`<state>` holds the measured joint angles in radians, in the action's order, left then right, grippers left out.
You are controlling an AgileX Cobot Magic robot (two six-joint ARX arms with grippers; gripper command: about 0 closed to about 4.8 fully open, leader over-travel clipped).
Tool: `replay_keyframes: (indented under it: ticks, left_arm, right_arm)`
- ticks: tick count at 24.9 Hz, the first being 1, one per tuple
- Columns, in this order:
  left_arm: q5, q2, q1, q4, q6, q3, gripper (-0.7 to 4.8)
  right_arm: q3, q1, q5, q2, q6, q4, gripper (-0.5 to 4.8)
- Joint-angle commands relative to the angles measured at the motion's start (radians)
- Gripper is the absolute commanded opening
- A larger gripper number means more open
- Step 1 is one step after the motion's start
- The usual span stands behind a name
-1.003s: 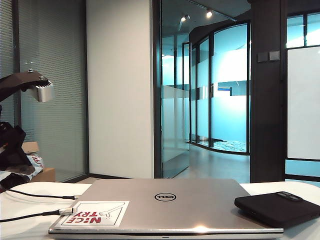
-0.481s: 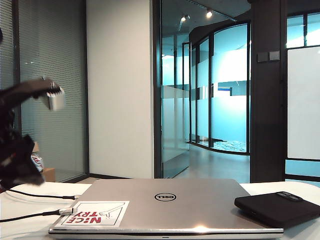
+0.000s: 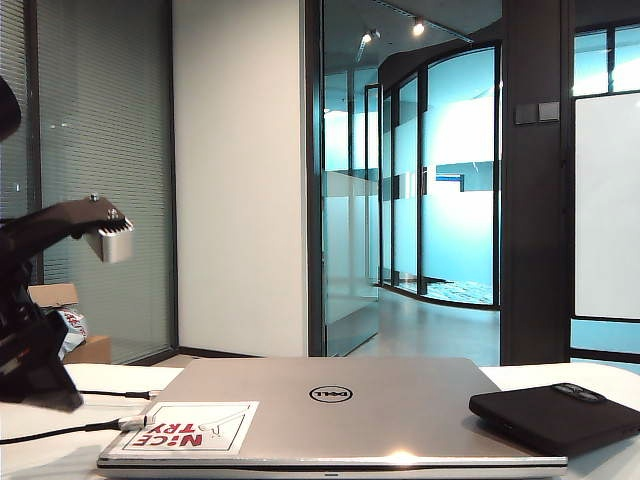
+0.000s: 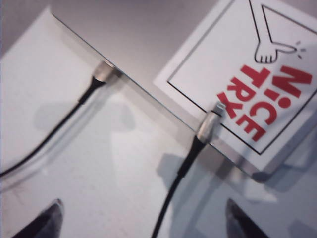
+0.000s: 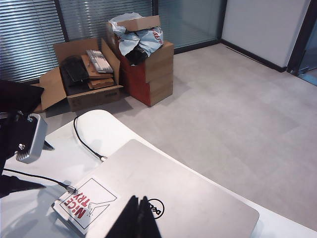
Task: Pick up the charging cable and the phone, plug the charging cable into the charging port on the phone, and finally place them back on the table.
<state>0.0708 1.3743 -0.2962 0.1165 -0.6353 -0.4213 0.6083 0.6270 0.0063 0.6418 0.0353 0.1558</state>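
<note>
Glass partitions and a blue-lit corridor stand behind the white table (image 3: 40, 455). On it the charging cable (image 3: 70, 432) lies at about eight o'clock of the silver laptop (image 3: 330, 410), its silvery plug (image 4: 210, 124) resting on the lid's corner by the "NICE TRY" sticker (image 3: 185, 427); a second cord (image 4: 59, 126) ends just beside. The phone (image 3: 555, 415) lies at three o'clock, untouched. Since a second ago the left gripper (image 4: 143, 220) has dropped a little at the left edge, still short of that plug, jaws fully spread and empty; I judge the grasp is next. The right gripper (image 5: 136, 218) hangs shut, holding nothing, above the laptop.
</note>
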Motion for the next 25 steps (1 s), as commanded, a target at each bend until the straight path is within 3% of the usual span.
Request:
replay_keyframes:
  ticks: [1,25]
  left_arm:
    - [0.005,0.018,0.002,0.015,-0.001,-0.001,4.18]
    - [0.005,0.206,0.001,0.175,-0.008,-0.002,4.18]
  right_arm:
    - [0.006,0.001,-0.001,-0.002,0.003,-0.021,-0.01]
    - [0.006,0.001,-0.001,-0.002,0.003,-0.022,-0.01]
